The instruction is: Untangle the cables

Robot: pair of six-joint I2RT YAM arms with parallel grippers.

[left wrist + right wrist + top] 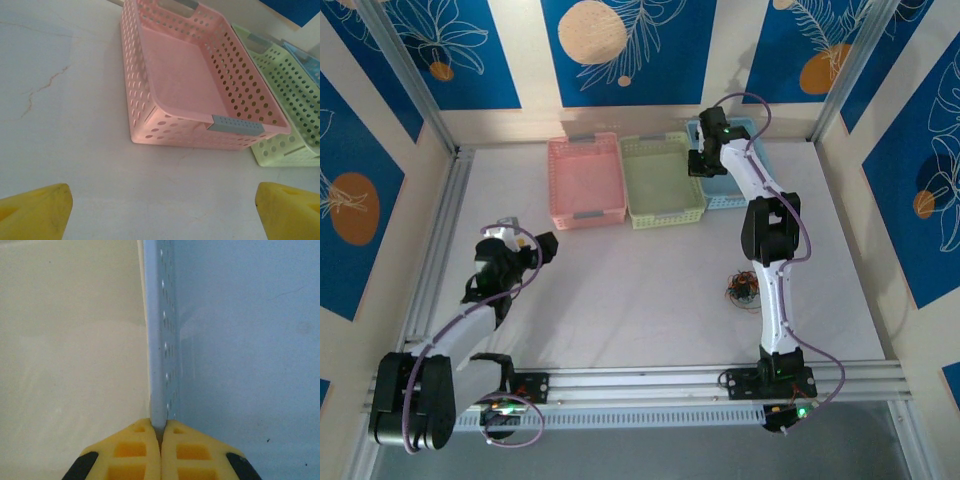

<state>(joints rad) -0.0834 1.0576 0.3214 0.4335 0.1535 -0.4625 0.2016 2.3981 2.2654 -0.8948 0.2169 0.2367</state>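
Observation:
The cables (pixel 742 288) lie as one small black and red clump on the white table, just left of the right arm's lower link, and no gripper touches them. My right gripper (pixel 698 165) is far back at the baskets. In the right wrist view it (pixel 161 427) is shut on the thin left wall of the blue basket (pixel 157 340). My left gripper (pixel 535 245) hovers over the left part of the table, open, with bare table between its yellow fingers (pixel 40 210). It points toward the pink basket (pixel 145 100).
Three perforated baskets stand in a row at the back: the pink basket (pixel 586 215), a green basket (pixel 665 215) and the blue basket (pixel 725 200). Aluminium rails (pixel 440 240) border the table's left and near edges.

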